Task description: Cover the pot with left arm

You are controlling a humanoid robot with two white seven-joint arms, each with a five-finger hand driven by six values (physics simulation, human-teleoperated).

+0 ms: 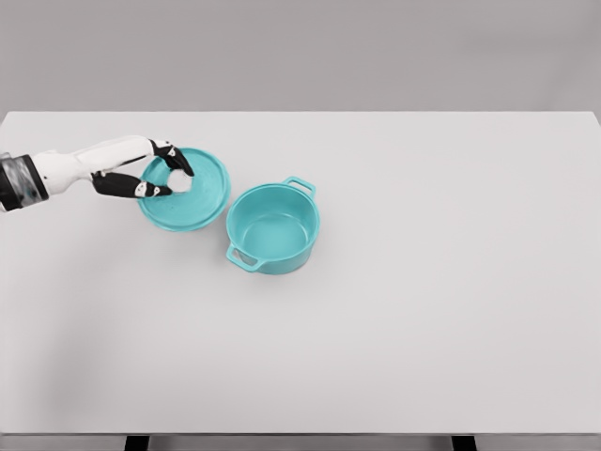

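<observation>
Left arm: we see it come in from the picture's left edge, white with a dark cuff near the border, stretched out low over the table toward the lid.

Left hand (150, 172): its black fingers (177, 157) curl around the white knob (179, 180) at the lid's centre, with the thumb below and the other fingers above; we read this as a grasp closed on the knob.

Lid (202, 193): teal and round, it sits left of the pot, with its right edge just beside the pot's rim. Whether it rests flat on the table or is slightly lifted, we cannot tell.

Pot (273, 228): teal, upright and uncovered, so we look straight into its bare interior. One loop handle points to the upper right, the other to the lower left. It stands on the table a little left of the middle.

Table (451, 282): white and broad, it fills most of our view, with a grey wall behind it.
</observation>
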